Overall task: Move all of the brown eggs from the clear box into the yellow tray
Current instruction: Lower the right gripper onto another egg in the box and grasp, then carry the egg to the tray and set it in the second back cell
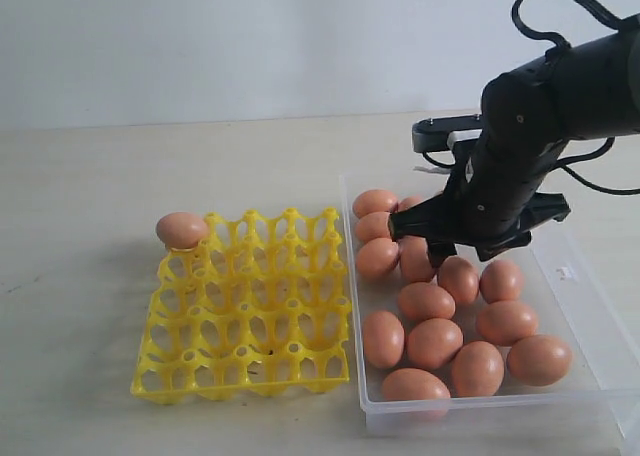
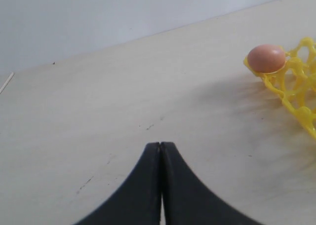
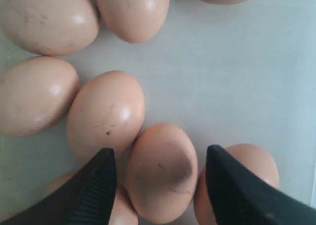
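— Largest thing around the right gripper (image 1: 470,248)?
— Pale table (image 1: 90,176), spreading beneath it and far out to every side. Plain light wall (image 1: 200,36) behind.

— Next in size?
— Clear box (image 1: 600,316), directly below the gripper, its low walls all round. Holds nearly all the brown eggs (image 1: 434,343), lying loose, several touching.

— And the yellow tray (image 1: 250,306)?
— Just beside the box, toward the left arm's side of that gripper and well outside its fingers' span. Carries a lone egg (image 1: 181,230) in the back-left corner cup.

— State of that gripper?
— About half open, pointing down into the box, gripping nothing. Stands astride one egg (image 3: 160,173), with a narrow gap at each of the fingers (image 3: 96,190).

— Anything in the way?
— Neighbouring eggs crowding that one on both sides, right under the fingertips. In the exterior view, black arm (image 1: 560,86) above the gripper, hiding part of the box's far end.

— Left gripper (image 2: 160,146)?
— Closed tight, pads meeting, nothing between them. Raised over the table, with the lone egg and a tray corner well ahead and off to one side.

— Any writing?
— Only a small pale mark (image 1: 567,273) on the box wall past the right gripper, too small to read.
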Controlling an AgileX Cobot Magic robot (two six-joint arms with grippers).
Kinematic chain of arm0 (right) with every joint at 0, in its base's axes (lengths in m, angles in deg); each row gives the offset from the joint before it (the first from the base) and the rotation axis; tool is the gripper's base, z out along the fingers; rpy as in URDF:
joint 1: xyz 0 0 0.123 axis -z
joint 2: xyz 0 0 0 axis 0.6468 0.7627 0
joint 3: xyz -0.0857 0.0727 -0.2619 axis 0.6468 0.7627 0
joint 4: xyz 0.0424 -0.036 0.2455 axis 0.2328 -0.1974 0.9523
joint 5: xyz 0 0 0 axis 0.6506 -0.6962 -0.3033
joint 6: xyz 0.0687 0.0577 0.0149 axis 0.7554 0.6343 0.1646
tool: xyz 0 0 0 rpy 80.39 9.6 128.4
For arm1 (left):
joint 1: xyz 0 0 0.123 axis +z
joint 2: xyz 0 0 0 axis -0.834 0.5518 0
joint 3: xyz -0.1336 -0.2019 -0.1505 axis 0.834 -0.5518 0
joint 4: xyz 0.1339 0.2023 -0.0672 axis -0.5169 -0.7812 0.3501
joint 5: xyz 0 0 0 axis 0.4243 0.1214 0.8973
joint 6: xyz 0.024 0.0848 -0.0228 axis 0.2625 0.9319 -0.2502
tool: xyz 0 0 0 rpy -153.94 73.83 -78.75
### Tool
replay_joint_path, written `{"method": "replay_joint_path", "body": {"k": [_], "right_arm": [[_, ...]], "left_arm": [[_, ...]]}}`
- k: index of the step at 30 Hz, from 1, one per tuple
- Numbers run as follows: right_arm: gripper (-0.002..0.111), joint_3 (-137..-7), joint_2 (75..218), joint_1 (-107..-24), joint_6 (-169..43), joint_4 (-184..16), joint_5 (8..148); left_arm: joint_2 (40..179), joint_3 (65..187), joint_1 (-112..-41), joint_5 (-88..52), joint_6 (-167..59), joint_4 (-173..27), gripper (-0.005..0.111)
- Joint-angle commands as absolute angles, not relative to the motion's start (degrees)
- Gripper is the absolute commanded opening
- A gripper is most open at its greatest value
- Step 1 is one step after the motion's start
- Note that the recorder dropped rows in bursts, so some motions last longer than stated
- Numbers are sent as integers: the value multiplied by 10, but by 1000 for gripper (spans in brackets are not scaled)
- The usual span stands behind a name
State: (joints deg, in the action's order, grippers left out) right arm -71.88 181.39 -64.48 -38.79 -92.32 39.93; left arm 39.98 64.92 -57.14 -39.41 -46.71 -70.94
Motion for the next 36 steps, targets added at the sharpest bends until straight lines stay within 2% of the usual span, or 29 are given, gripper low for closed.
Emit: {"method": "replay_joint_path", "body": {"k": [1,4,6,9,11,15,20,23,30,36], "right_arm": [[54,-724,1843,-642,-402,-929,396],[54,-724,1863,-642,-403,-928,399],[49,-724,1868,-642,-403,-928,405],[26,-724,1869,-642,-405,-928,412],[1,-724,1865,-642,-427,-928,412],[0,-724,1821,-642,-460,-894,440],[0,-711,1741,-660,-624,-713,672],[0,-708,1739,-690,-703,-676,780],[0,-713,1810,-747,-681,-740,914],[0,-714,1884,-777,-485,-960,1054]], "left_arm": [[397,652,-572,-388,-471,-705,0],[397,652,-572,-388,-471,-705,0],[397,652,-572,-388,-471,-705,0],[397,652,-572,-388,-471,-705,0],[397,652,-572,-388,-471,-705,0],[397,652,-572,-388,-471,-705,0],[397,652,-572,-388,-471,-705,0],[397,652,-572,-388,-471,-705,0],[397,652,-572,-388,-471,-705,0],[397,652,-572,-388,-471,-705,0]]}}
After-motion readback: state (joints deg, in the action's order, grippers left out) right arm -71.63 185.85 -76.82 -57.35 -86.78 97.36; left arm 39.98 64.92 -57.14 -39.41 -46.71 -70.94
